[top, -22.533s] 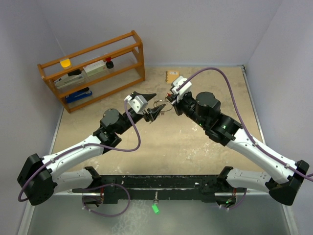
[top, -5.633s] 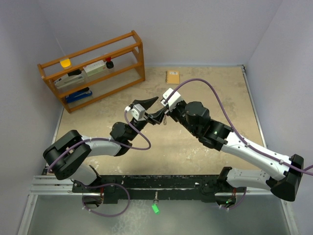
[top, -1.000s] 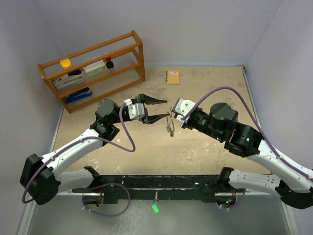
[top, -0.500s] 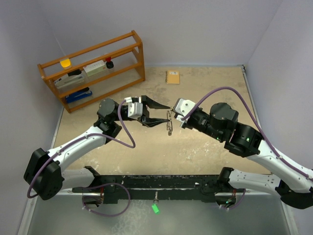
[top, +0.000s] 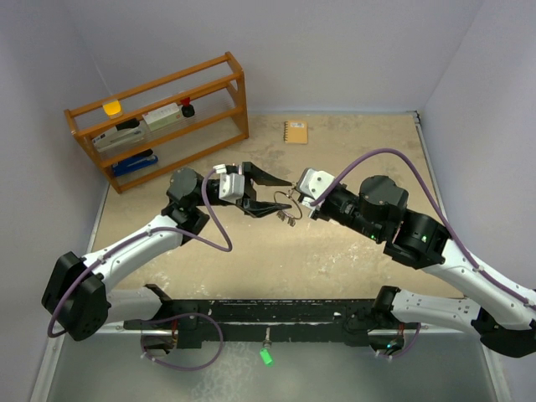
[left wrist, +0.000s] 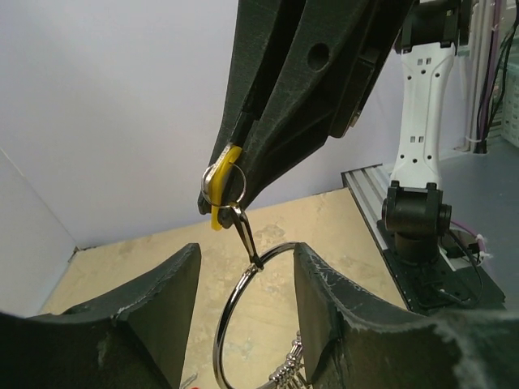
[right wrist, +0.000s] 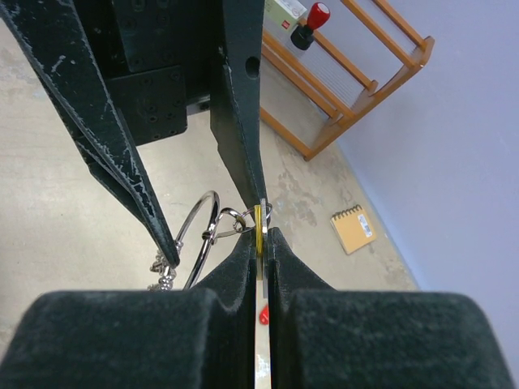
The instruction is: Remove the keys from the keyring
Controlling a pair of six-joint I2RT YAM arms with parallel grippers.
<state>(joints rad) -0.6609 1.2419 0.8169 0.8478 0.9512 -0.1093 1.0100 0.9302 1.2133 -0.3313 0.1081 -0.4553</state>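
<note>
Keyring (top: 281, 200) now in right gripper (yellow key (right wrist: 259, 224) pinched)

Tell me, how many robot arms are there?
2. The left arm comes in from the left side of the table, and the right arm comes in from the right side. Both reach toward the keyring between them.

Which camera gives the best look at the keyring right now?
Left wrist: the keyring shows large, with most of its loop visible. The right wrist view shows it smaller and partly hidden by fingers. The top view shows only a tiny loop.
</note>
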